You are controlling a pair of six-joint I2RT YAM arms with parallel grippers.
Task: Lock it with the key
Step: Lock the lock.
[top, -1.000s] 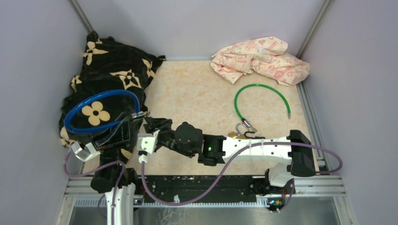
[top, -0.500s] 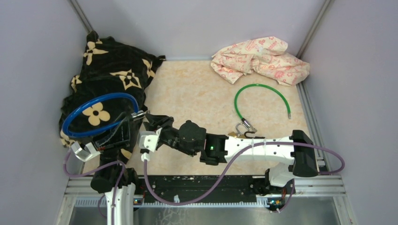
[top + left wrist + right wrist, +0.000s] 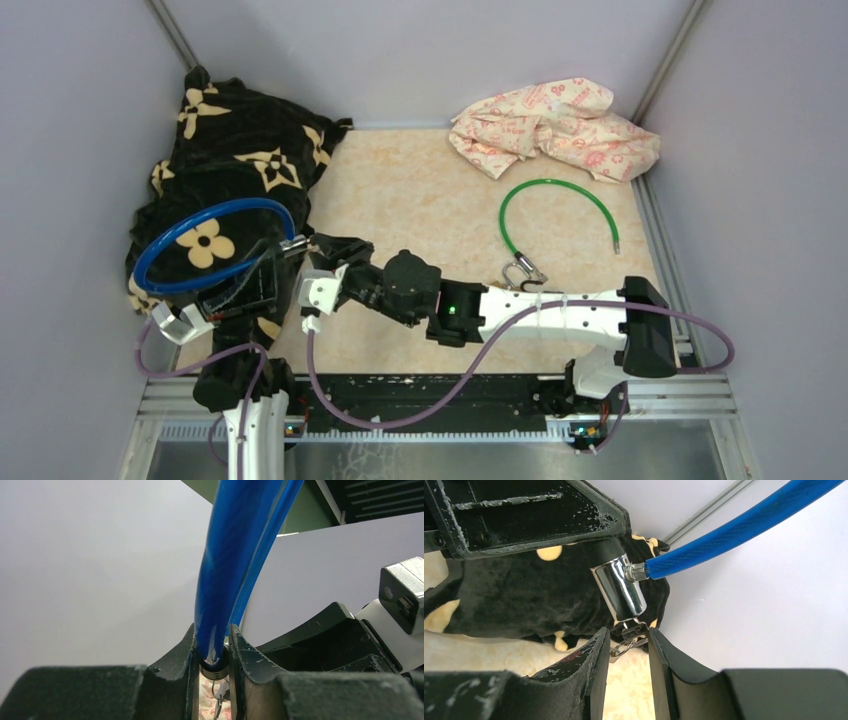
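Over the last second the right arm has risen slightly and shifted a little toward 12 o'clock. That brings the right gripper [image 3: 628,636] up against the chrome barrel [image 3: 620,591] of the blue cable lock [image 3: 235,555], which sits at the table's 9 o'clock side above the black cloth [image 3: 240,150]. The left gripper [image 3: 214,647] has not shifted; it is clamped tight on the blue cable ends just where they meet the barrel, holding the lock off the surface. In the right wrist view the key [image 3: 633,631] hangs from the barrel's lower end at 6 o'clock, with its ring, and lies between the right fingers. Those fingers stand narrow, close on either side of the key, but whether the pads actually press it cannot be told. Judging from this, the approach looks finished, and the step in hand is pinching the key and turning it to lock
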